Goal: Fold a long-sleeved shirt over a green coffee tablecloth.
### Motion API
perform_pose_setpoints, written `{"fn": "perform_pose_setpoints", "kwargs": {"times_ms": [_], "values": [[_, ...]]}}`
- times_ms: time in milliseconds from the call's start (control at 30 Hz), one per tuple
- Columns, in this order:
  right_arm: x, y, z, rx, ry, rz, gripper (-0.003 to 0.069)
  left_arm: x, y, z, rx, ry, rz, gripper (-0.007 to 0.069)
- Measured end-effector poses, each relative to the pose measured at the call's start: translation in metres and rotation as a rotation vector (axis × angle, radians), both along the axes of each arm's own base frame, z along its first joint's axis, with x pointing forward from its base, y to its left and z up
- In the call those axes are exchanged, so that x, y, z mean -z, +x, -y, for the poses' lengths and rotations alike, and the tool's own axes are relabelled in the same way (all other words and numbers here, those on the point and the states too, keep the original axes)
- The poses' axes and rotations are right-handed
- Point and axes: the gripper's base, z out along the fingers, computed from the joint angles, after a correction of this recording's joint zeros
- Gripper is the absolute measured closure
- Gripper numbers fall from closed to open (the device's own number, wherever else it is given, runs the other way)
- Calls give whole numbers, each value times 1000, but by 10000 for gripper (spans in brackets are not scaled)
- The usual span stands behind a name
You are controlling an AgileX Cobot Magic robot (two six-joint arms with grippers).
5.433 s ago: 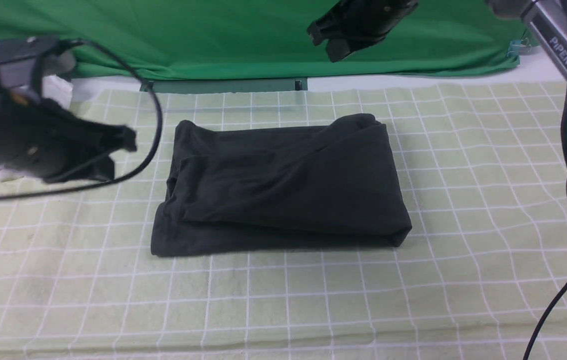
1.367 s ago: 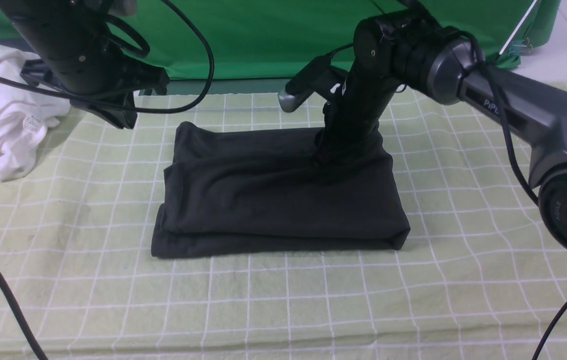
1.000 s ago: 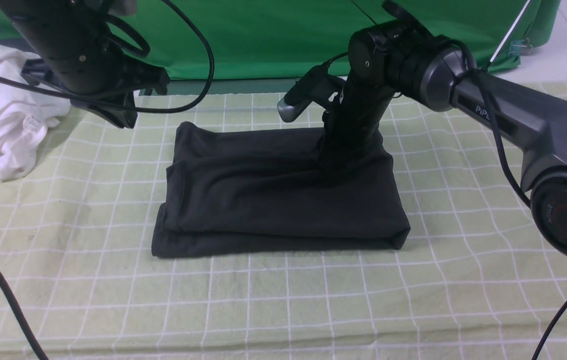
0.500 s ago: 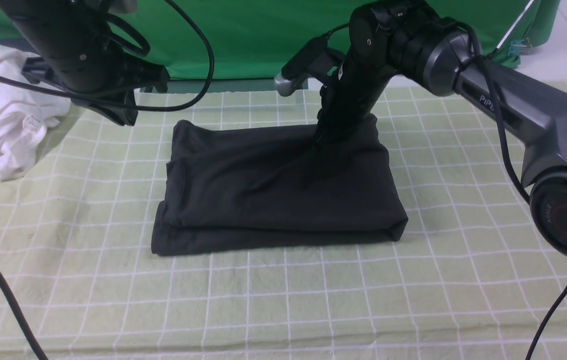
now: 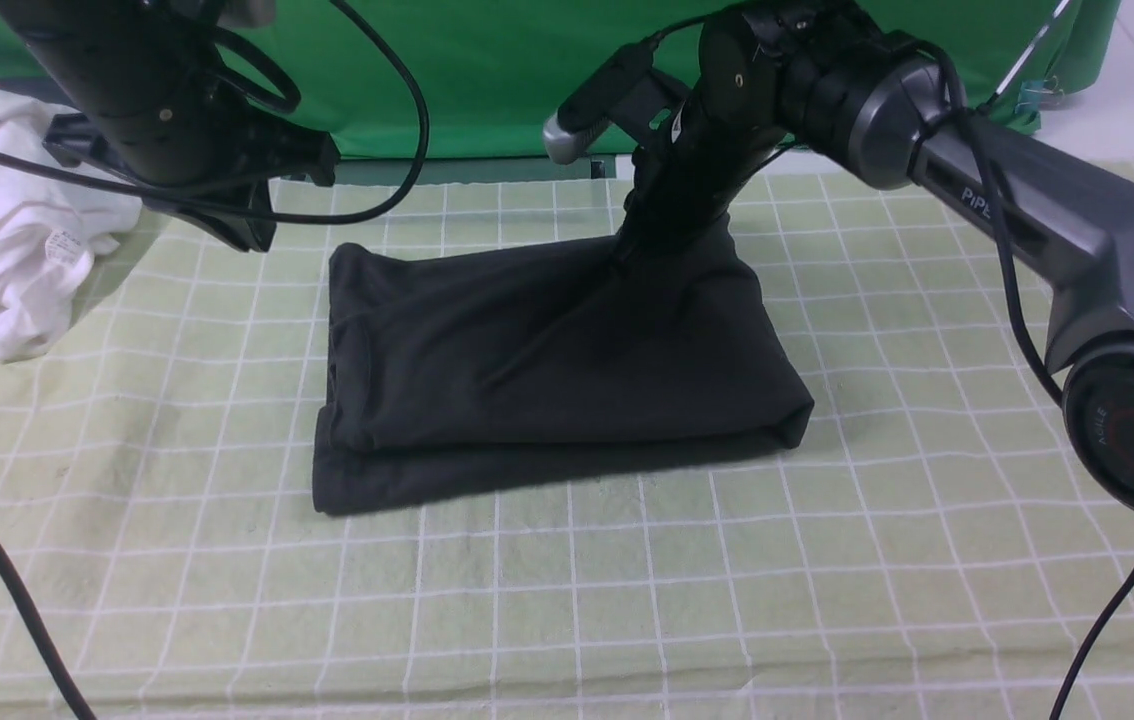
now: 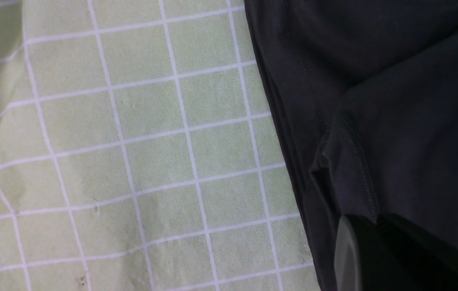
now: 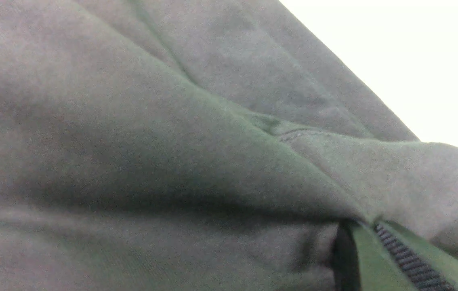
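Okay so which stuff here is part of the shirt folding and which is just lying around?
Part of the job:
- black shirt, pinched by the right gripper
- pale green gridded tablecloth under it

Just lying about:
- white garment, on the robot's left
- plain bright green fabric, beyond the tablecloth

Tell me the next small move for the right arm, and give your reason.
Probably ease the right gripper a little further toward the robot's left, then lower and release. It pinches the black shirt, whose right end slants up off line with its left end, and that pull seems to be drawing the bundle inward.
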Motion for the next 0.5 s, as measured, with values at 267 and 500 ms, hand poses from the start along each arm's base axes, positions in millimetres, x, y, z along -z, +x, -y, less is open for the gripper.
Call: {"fn": "perform_pose_setpoints", "kwargs": {"times_ms": [267, 500], "values": [[-28, 0, 0, 2, 54, 98, 631, 0, 0, 0, 6, 2, -1, 583], [-17, 13, -8, 2, 114, 203, 622, 0, 0, 0, 6, -1, 0, 583]]}}
